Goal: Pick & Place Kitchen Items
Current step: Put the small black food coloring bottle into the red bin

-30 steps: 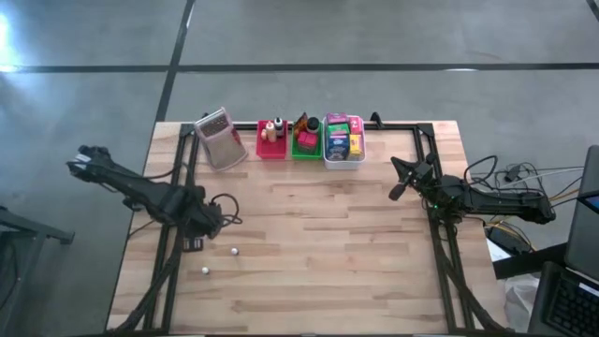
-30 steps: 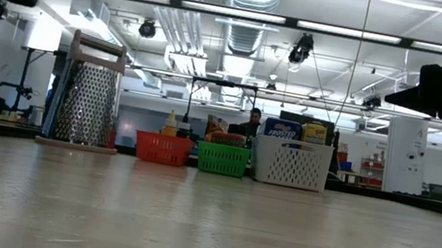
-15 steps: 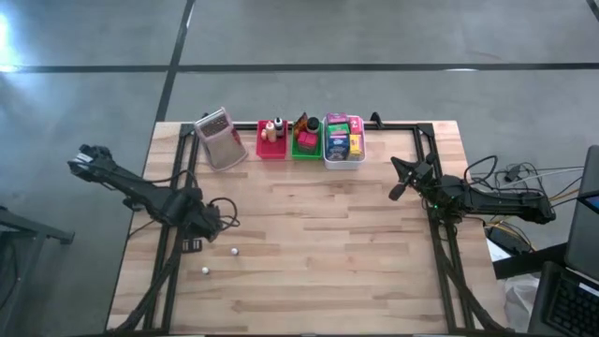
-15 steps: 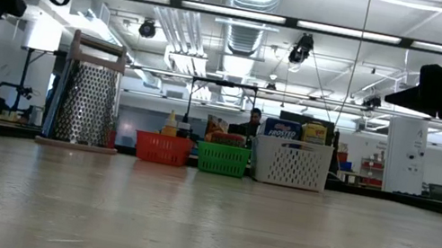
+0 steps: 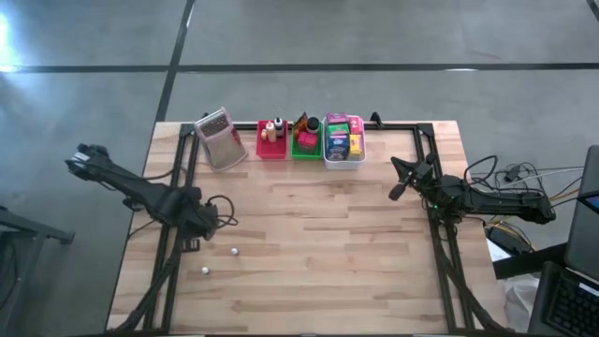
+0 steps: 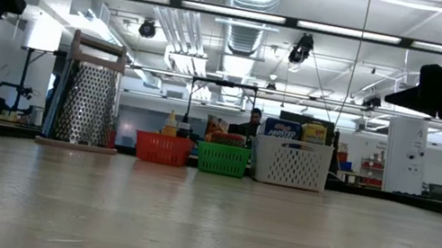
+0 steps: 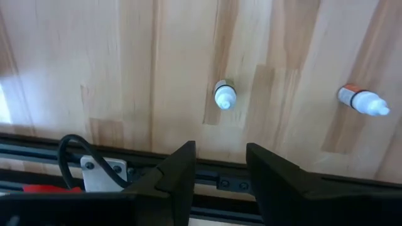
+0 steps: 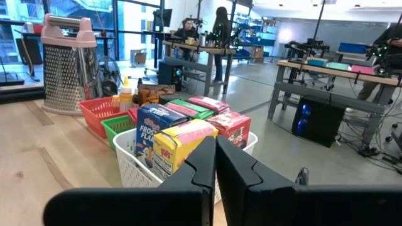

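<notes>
We record a plank-grained wooden desk [image 5: 318,253]. Two tiny pale bottles [image 7: 225,95] lie near its left edge, below the left end effector [image 7: 220,166], whose dark fingers stand partly parted, empty. Boxed packets [image 8: 182,141] fill a white lattice tray [image 5: 343,161]. The right end effector [image 8: 215,164] is pressed closed, empty.

A grater [image 5: 218,137] and three baskets [image 5: 343,154] are lined along the table's [image 5: 328,253] far edge; two bottles [image 5: 233,251] are set near the left side.
</notes>
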You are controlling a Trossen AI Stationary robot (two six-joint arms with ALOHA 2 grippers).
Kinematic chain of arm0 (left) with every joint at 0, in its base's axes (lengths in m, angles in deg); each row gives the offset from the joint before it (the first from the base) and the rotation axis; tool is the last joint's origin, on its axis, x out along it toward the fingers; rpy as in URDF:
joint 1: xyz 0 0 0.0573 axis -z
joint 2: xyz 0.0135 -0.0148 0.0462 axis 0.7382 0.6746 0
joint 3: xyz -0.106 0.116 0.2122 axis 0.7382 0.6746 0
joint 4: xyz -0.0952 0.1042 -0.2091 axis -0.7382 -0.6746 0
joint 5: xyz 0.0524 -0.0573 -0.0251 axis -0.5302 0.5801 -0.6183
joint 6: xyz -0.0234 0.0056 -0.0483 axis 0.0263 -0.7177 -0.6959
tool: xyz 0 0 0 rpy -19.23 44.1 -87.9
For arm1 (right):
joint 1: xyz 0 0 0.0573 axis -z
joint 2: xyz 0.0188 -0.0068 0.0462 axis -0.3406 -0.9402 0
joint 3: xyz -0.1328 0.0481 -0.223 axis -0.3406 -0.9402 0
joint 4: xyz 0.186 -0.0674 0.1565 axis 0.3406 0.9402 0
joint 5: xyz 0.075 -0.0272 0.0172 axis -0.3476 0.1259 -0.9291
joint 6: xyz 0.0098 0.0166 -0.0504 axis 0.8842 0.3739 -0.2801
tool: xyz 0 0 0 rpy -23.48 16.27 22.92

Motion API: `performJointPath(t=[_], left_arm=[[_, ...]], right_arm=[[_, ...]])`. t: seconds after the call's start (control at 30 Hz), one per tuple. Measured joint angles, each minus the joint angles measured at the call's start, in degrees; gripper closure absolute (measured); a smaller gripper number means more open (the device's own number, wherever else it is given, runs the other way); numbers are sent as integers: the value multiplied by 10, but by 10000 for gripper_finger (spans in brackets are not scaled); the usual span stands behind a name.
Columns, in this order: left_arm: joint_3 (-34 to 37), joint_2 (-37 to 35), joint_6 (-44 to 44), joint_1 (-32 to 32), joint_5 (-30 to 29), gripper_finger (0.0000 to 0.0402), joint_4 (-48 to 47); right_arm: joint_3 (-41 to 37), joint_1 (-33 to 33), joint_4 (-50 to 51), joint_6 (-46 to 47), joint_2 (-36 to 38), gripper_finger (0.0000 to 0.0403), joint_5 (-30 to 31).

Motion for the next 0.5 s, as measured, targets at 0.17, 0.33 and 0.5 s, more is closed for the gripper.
performJointPath(t=[0.17,0.33,0.5], left_arm=[[0,-43,-11,5,2,255,0],[0,-91,-16,13,2,255,3],[33,-123,7,14,0,255,46]], right_arm=[[0,0,0,0,0,394,0],[0,0,0,0,0,394,0],[0,0,0,0,0,394,0]])
